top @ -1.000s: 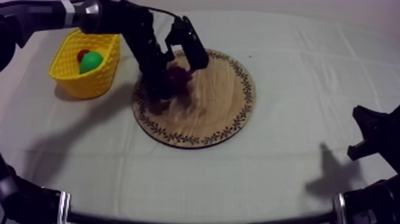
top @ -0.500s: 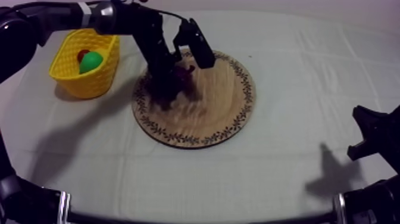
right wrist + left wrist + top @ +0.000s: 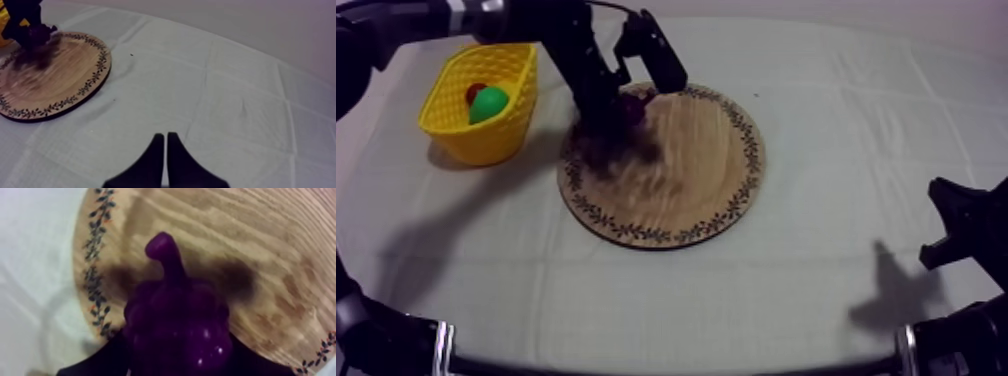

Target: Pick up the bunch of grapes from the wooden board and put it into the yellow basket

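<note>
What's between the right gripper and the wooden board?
Bare cloth. In the right wrist view, nothing lies on the stretch from the right gripper to the wooden board. The top view agrees.

The left gripper (image 3: pixel 624 108) hides most of the bunch of grapes (image 3: pixel 638 104); the pear (image 3: pixel 490 104) half covers the small red fruit (image 3: pixel 474 92).

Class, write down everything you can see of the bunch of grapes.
The bunch of grapes is dark purple and glossy like plastic, its rounded berries moulded into one lump with a stubby stem at one end. The left gripper is shut on it, clamping it from both sides. It hangs over the wooden board near the patterned rim, seemingly clear of the wood, with its shadow cast there.
</note>
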